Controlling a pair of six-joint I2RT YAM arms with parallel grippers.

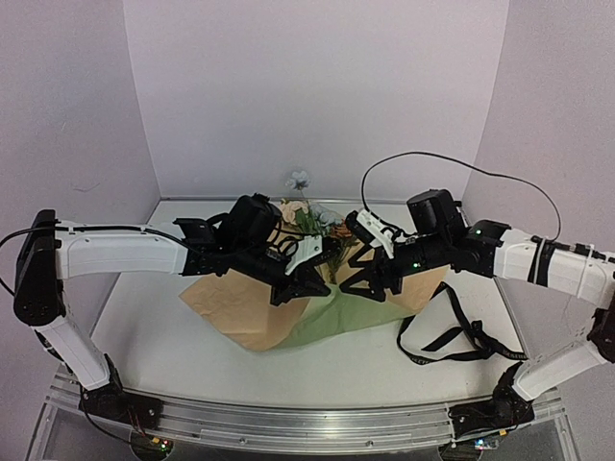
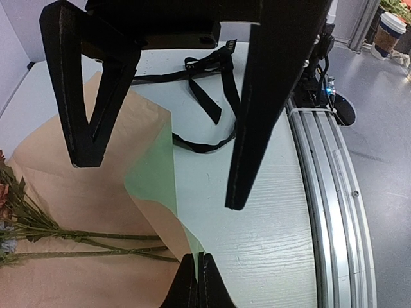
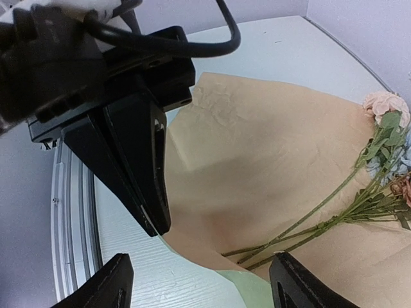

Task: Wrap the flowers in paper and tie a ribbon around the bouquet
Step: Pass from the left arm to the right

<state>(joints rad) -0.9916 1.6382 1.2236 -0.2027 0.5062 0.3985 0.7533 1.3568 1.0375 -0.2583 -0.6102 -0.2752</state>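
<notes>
Paper (image 1: 252, 322) lies spread across the middle of the table (image 1: 163, 357). Most of it is tan side up, with a patch of its green face showing at the near edge. Your flowers (image 1: 315, 219) rest on the sheet, heads toward the table's far edge and thin stems running back toward the near edge. One pale bloom stands up beyond the paper's far edge.

Your left gripper (image 2: 196, 276) is pinched tight on the paper's near edge, just where the tan folds over the green. Its jaws are together with only the sheet between them. Your right gripper (image 3: 199, 273) hangs close across from it over the same part of the paper, fingers spread wide with nothing held between them.

You'll find the ribbon (image 1: 452, 338) lying in loose loops on the bare table toward the near right corner, just off the paper's right side and clear of both grippers.
</notes>
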